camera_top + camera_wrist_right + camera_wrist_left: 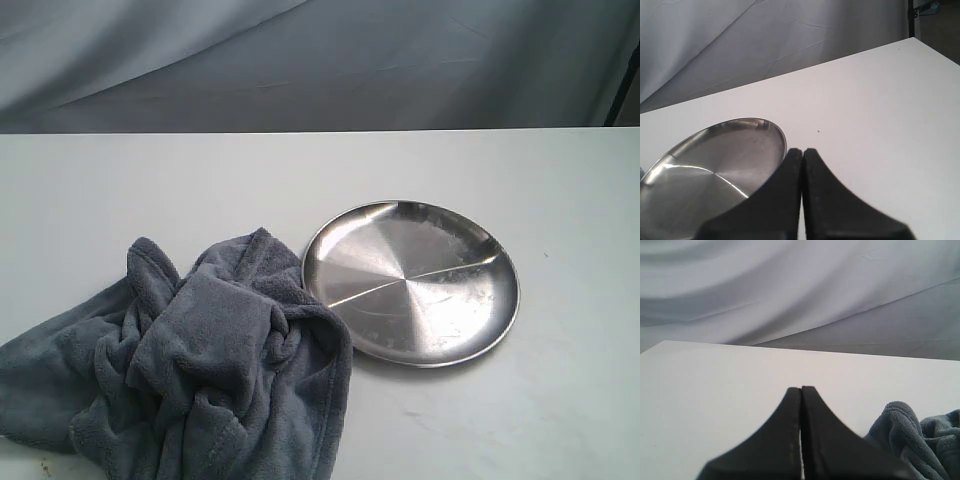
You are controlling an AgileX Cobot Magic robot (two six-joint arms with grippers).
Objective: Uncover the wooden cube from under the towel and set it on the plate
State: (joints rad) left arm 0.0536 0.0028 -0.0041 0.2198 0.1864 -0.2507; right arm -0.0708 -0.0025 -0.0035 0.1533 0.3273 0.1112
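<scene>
Towel [190,370] heaped at near left of white table [560,400], bare plate [411,282] right beside it, slightly farther back. Wooden cube out of sight. Left gripper [801,389] near towel, jaws together, nothing held; right gripper [803,150] near plate's rim, jaws likewise together, empty. Grey drape [300,60] behind.

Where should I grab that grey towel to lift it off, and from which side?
Pinch a raised fold on top of the towel, coming down from above. It lies bunched in thick ridges standing off the table, easier to close on than its flat edges.
</scene>
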